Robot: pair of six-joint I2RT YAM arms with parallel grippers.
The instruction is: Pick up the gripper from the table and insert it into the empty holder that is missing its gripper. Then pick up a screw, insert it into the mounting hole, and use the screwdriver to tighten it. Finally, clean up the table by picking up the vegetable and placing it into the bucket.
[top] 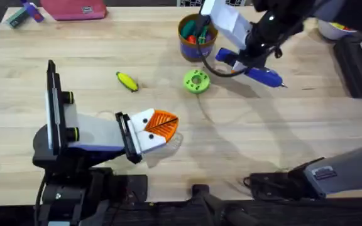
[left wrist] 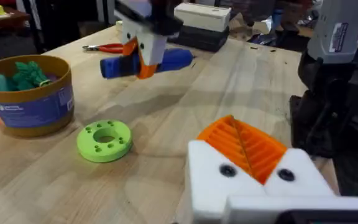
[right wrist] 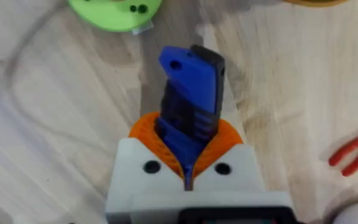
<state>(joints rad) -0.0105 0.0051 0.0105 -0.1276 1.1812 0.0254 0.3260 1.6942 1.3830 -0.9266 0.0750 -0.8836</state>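
The bucket (left wrist: 30, 102) carries a blue label with white print, too small to read. A white sticker with dark lines of print sits on the grey arm housing (left wrist: 337, 34) in the left wrist view; its words cannot be made out. The same kind of sticker shows on the right arm (top: 324, 174) in the overhead view, also illegible. No other text, number or sign can be read.

Blue screwdriver (top: 256, 70) lies beside the bucket (top: 197, 37); yellow vegetable (top: 127, 81) lies well apart.
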